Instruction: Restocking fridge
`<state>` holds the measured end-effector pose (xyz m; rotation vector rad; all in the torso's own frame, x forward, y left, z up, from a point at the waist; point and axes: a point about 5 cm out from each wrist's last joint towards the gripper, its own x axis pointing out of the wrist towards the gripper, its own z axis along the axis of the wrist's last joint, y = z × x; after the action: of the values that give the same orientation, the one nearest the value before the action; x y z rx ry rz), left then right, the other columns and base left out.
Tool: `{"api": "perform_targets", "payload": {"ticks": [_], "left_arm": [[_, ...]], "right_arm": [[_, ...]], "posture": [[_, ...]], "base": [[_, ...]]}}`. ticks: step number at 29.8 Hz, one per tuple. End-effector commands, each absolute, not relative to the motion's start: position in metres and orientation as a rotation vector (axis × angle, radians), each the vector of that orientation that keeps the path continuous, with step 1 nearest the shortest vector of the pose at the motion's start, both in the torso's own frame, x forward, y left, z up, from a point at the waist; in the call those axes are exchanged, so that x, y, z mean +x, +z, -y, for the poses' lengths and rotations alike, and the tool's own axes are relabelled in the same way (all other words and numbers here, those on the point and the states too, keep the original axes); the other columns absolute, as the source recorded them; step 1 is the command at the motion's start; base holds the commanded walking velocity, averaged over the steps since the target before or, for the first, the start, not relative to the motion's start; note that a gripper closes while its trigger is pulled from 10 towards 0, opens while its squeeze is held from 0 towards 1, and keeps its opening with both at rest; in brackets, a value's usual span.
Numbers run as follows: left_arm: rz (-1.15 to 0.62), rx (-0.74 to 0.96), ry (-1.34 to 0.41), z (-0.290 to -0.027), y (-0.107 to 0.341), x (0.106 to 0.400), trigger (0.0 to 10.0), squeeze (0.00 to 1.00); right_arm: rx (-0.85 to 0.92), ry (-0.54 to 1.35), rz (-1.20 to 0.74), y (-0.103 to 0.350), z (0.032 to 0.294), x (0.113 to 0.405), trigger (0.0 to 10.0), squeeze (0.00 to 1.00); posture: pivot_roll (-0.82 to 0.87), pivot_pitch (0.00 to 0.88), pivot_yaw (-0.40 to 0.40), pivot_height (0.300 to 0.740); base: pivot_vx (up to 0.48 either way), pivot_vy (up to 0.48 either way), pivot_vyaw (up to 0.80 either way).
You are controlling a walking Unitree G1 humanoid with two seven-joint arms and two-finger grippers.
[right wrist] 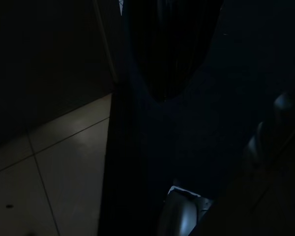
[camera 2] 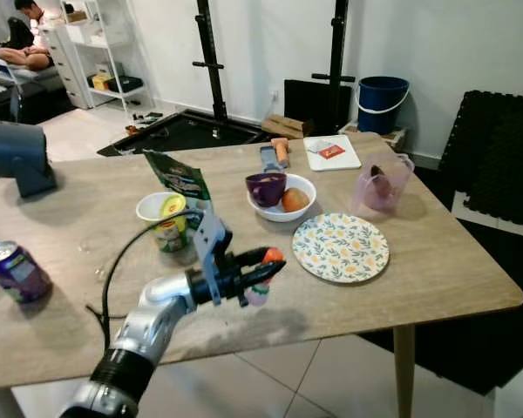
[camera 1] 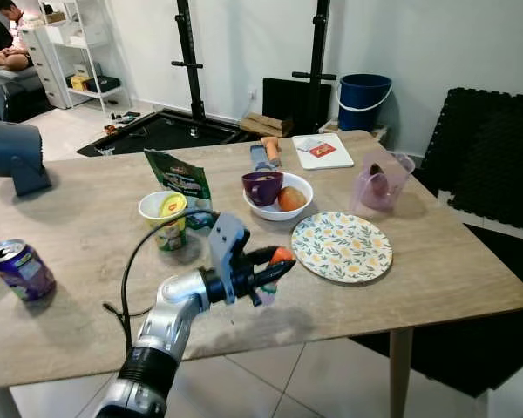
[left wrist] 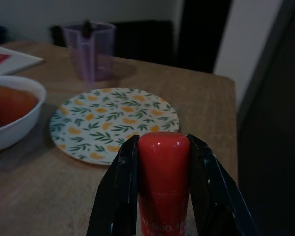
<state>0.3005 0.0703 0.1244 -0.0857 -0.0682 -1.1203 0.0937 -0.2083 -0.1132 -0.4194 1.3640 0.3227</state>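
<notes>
My left gripper (camera 1: 277,266) hovers just above the wooden table (camera 1: 436,279) near its front edge, shut on a small bottle with a red cap (camera 1: 281,255). In the left wrist view the red bottle (left wrist: 163,177) stands pinched between both black fingers (left wrist: 119,191). Just past the bottle lies a floral plate (camera 1: 342,247), bare. To the plate's left, a white bowl (camera 1: 301,209) holds a purple cup (camera 1: 262,186) and an orange fruit (camera 1: 290,198). The right wrist view is very dark, with floor tiles (right wrist: 54,182) below the hanging arm.
A white cup with a yellow-green lid (camera 1: 166,218) and a green packet (camera 1: 181,181) stand left of the gripper. A purple can (camera 1: 22,270) sits at the near left, a pink jug (camera 1: 382,183) behind the plate. A person (camera 1: 9,35) rests far back left.
</notes>
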Motion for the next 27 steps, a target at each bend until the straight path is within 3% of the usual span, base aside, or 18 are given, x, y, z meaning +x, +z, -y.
{"api": "perform_targets", "payload": {"ticks": [1, 27], "left_arm": [[0.056, -0.061, -1.11, -0.069, 0.126, 0.297, 10.0, 0.0], [-0.101, 0.027, -1.132, -0.06, 0.096, 0.262, 10.0, 0.0]], "right_arm": [[-0.404, 0.351, -1.289, -0.11, 0.196, 0.115, 10.0, 0.0], [-0.415, 0.36, -1.296, -0.111, 0.192, 0.113, 10.0, 0.0]], "posture": [[-0.04, 0.0, 0.03, 0.74], [-0.04, 0.002, 0.036, 0.74]], "base": [[0.0, 0.0, 0.0], [-0.298, 0.0, 0.0]]}}
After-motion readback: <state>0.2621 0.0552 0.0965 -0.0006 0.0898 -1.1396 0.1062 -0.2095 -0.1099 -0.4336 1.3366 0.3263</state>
